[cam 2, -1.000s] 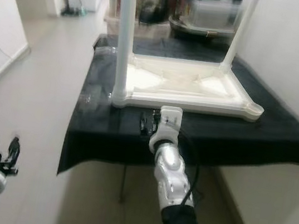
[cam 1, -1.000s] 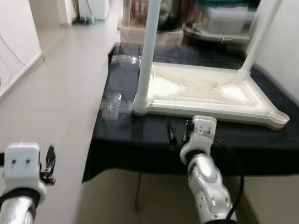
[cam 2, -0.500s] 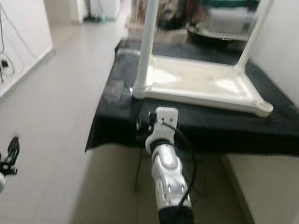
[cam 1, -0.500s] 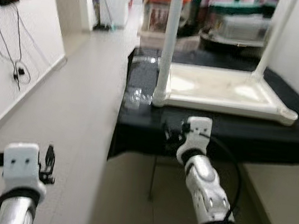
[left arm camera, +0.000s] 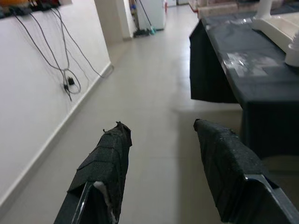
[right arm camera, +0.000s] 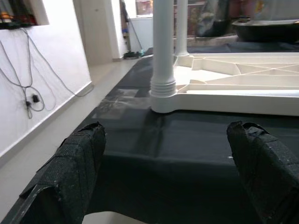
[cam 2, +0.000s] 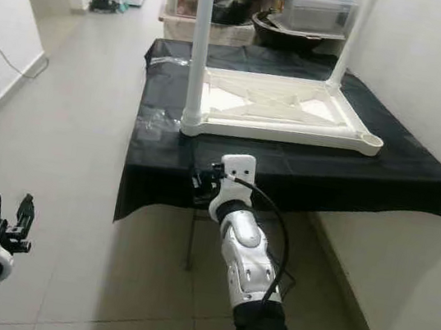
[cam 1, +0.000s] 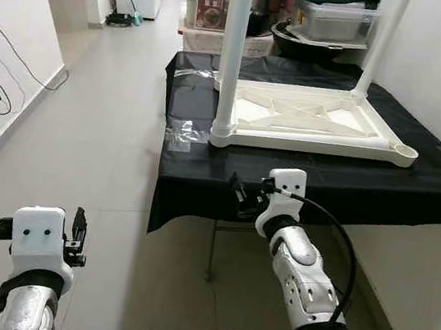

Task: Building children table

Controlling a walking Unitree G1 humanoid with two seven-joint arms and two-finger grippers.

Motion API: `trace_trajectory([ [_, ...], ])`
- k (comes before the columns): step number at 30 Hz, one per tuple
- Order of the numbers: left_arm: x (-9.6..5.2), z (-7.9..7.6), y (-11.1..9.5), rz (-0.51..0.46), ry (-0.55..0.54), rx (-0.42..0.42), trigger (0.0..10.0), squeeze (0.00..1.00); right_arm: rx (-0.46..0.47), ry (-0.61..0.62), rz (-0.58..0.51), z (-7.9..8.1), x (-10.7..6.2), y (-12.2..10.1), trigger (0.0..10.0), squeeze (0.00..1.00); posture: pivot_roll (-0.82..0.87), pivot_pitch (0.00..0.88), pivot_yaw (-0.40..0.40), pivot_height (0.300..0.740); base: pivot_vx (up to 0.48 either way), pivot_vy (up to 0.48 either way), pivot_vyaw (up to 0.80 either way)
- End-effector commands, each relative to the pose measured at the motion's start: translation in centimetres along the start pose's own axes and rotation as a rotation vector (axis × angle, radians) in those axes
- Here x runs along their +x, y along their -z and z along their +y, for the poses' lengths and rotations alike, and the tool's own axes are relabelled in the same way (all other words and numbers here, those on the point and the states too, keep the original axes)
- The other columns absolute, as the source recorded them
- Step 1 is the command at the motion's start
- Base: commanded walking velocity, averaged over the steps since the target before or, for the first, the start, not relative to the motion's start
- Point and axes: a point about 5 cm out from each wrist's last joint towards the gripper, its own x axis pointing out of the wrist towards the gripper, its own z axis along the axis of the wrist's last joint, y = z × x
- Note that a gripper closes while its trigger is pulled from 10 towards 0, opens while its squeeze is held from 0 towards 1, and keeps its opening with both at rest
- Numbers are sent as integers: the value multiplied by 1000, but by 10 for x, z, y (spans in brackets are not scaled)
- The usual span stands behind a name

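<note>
So the right gripper (cam 1: 242,198), spread wide and holding nothing, sat just short of the counter (cam 1: 417,184) edge, with the upside-down white table (cam 1: 310,122)'s nearest upright leg (cam 1: 234,51) straight ahead of it, way closer than the left gripper (cam 1: 77,236), also spread and high over the floor (cam 1: 108,140).

Smooth, slightly glossy white plastic is seen on the upturned table top (cam 1: 318,121) and its leg (right arm camera: 164,56), ahead of the right gripper's (right arm camera: 163,172) spread jaws. Matt black cloth (right arm camera: 187,140) lies beneath; the finger pads (right arm camera: 77,163) look coarse.
</note>
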Motion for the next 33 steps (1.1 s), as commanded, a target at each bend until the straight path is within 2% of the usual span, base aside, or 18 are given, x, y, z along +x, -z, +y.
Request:
trace_trajectory([
  [1, 3, 11, -8, -43, -44, 28, 10000, 0, -2, 85, -31, -13, 4, -8, 10000, 0, 32, 55, -8, 740, 0, 0, 0],
  [3, 9, 22, -17, -85, -92, 49, 10000, 0, -10, 177, -59, -28, 10, -17, 10000, 0, 32, 55, -8, 740, 129, 0, 0],
  [8, 14, 30, -23, -115, -123, 66, 10000, 0, -23, 209, -68, -34, 14, -22, 10000, 0, 42, 53, -14, 740, 287, 0, 0],
  [18, 15, 31, -25, -121, -126, 71, 10000, 0, -22, 208, -67, -34, 14, -22, 10000, 0, 42, 53, -14, 740, 319, 0, 0],
  [22, 14, 25, -23, -116, -99, 64, 10000, 0, 1, 178, -56, -21, 12, -17, 10000, 0, 39, 53, -14, 740, 340, 0, 0],
  [24, 15, 24, -23, -114, -93, 61, 10000, 0, 4, 177, -56, -20, 12, -17, 10000, 0, 36, 53, -14, 740, 345, 0, 0],
  [33, 16, 23, -23, -113, -93, 52, 10000, 0, 2, 182, -58, -21, 15, -17, 10000, 0, 36, 50, -18, 740, 346, 0, 0],
])
